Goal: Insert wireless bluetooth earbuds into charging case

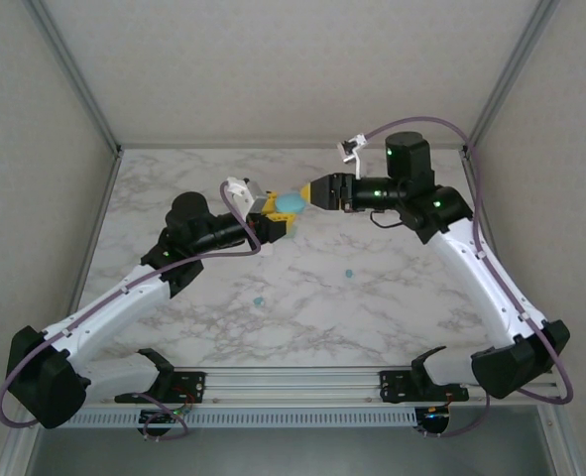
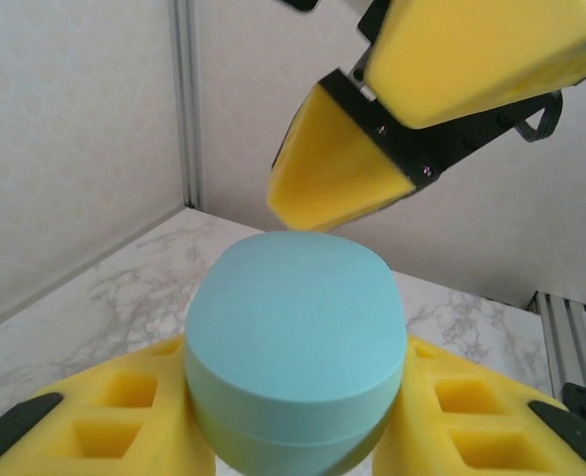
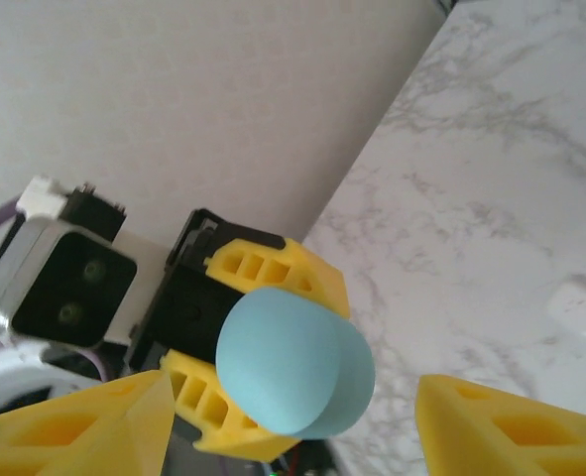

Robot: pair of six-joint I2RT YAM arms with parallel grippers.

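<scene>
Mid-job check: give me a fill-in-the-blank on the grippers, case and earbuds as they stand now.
1. The left gripper is ____ on the case.
2. The right gripper faces it with fingers ____, not gripping.
3. The case's lid is ____.
4. ____ teal earbuds lie loose on the table.
Missing words: shut; open; closed; two.

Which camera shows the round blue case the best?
The left wrist view: the blue case sits big and close, gripped between the left fingers. The right wrist view shows it smaller, seen end-on. In the top external view it is a small blue blob between the two arms.
</scene>
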